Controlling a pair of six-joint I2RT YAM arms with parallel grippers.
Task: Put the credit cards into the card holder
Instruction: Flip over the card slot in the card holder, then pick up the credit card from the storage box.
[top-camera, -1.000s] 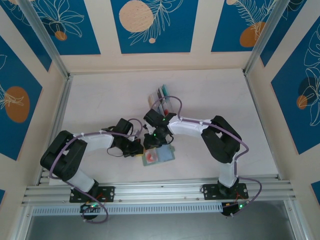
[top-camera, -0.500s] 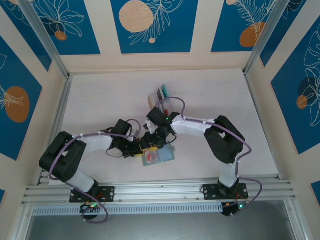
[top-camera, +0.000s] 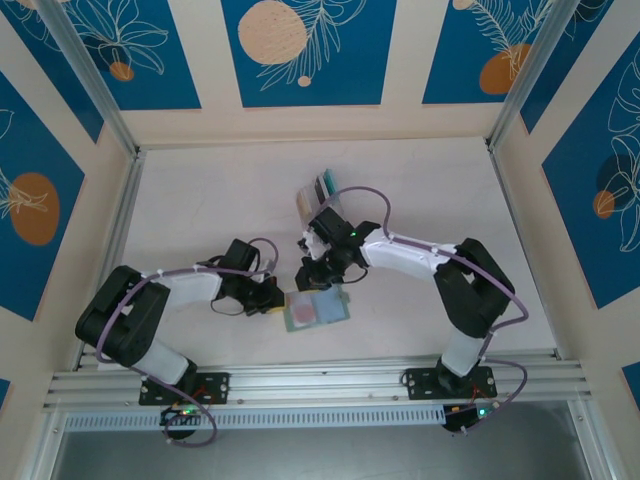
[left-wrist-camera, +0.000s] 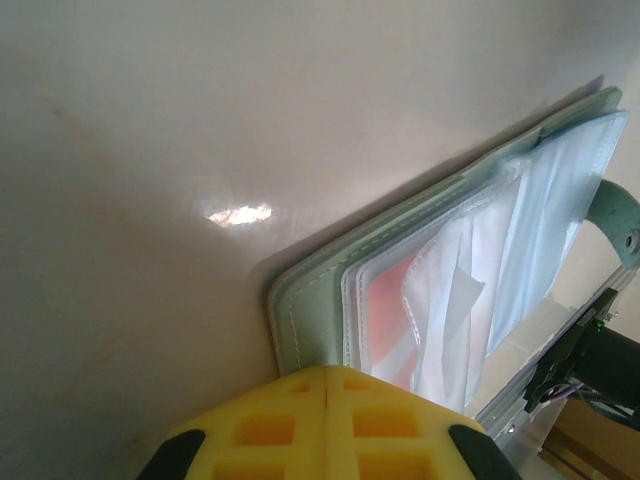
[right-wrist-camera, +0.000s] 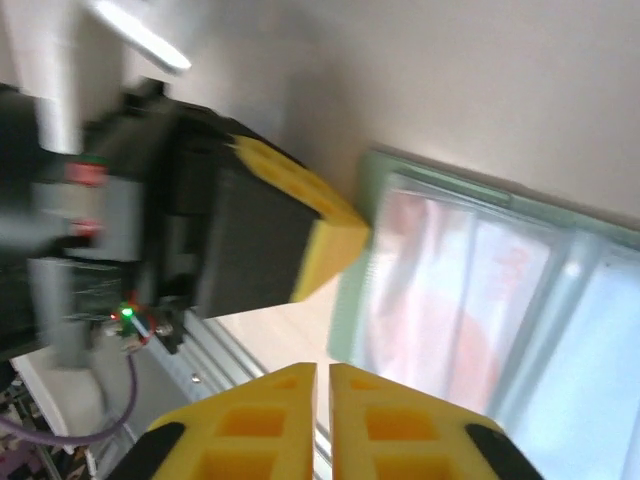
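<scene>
at the near middle of the table (top-camera: 440, 200), the left gripper (left-wrist-camera: 328, 380) had its yellow fingers pressed together with no gap. their tips sat against the left edge of the card holder (left-wrist-camera: 310, 315); whether they nipped the cover i could not tell. the sage wallet lay open and flat, clear pockets up, with a red card (left-wrist-camera: 385, 300) showing through one pocket. just beyond it the right gripper (right-wrist-camera: 322, 372) hung over the wallet's far left corner, jaws all but together and nothing between them. farther back, well apart from the wallet, a clear rack (top-camera: 308, 200) stood with more cards (top-camera: 324, 183) upright in it.
</scene>
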